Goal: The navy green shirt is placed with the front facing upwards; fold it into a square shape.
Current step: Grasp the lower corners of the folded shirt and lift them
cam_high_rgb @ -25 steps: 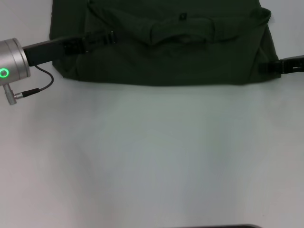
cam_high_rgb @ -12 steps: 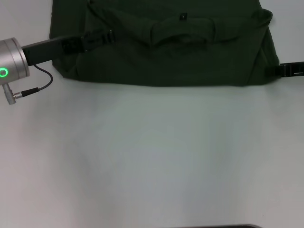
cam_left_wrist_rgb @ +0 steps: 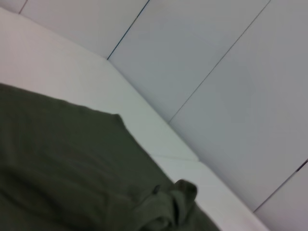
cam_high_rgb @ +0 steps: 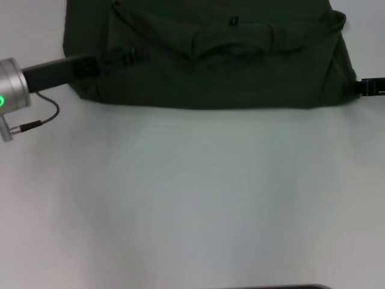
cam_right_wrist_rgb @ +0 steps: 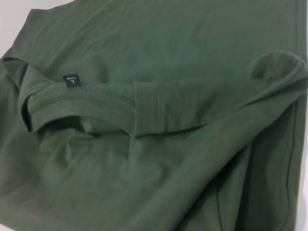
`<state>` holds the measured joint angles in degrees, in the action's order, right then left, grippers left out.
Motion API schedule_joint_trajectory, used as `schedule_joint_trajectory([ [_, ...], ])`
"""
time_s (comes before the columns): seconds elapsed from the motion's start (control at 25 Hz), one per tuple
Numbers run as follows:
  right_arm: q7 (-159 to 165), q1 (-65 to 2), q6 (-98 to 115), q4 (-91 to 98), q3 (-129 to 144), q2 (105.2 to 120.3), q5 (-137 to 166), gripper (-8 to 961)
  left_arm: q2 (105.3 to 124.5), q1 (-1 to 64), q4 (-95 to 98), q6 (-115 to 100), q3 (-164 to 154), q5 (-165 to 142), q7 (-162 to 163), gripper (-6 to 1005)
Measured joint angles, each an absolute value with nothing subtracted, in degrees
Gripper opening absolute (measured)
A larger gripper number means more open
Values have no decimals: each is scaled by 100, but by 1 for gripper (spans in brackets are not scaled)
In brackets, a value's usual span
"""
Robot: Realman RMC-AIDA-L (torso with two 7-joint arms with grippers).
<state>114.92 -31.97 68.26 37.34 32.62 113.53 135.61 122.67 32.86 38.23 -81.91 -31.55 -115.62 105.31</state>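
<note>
While the left gripper (cam_high_rgb: 123,58) hangs well above the cloth at the shirt's left side, its dark fingers are clear of the fabric and wide open, though the dark-on-dark view makes that hard to confirm. Behind it runs the black forearm, out to the silver wrist housing (cam_high_rgb: 12,84) with a green light and a thin black cable looping beneath. Over on the other side, the right gripper (cam_high_rgb: 361,87) sits at the shirt's right edge, just its black tip in view, and whether it is spread or closed I cannot tell. Between them is the large dark olive-green cotton T-shirt (cam_high_rgb: 210,66), spread across the far part of the white table (cam_high_rgb: 198,198), partly folded with the collar band and its small black neck label (cam_right_wrist_rgb: 71,80) showing near the middle. The right wrist view looks down on that collar and folded sleeve; the left wrist view catches a bunched edge.
</note>
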Motion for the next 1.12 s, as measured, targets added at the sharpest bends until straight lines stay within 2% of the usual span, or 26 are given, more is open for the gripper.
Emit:
schedule_joint_trajectory([
  [0.24, 11478, -3229, 6817, 3735, 3261, 11354, 13561, 24, 12077, 3124, 3841, -7863, -3201, -11854, 10272, 899],
  [0.4, 11500, -3242, 6811, 3735, 3261, 11366, 13561, 24, 12030, 3069, 3853, -7639, -3353, -11881, 9861, 898],
  [1.12, 11608, -3214, 6830, 3735, 3252, 11402, 13394, 23, 12246, 2962, 3823, -5842, -4396, -12014, 8591, 896],
])
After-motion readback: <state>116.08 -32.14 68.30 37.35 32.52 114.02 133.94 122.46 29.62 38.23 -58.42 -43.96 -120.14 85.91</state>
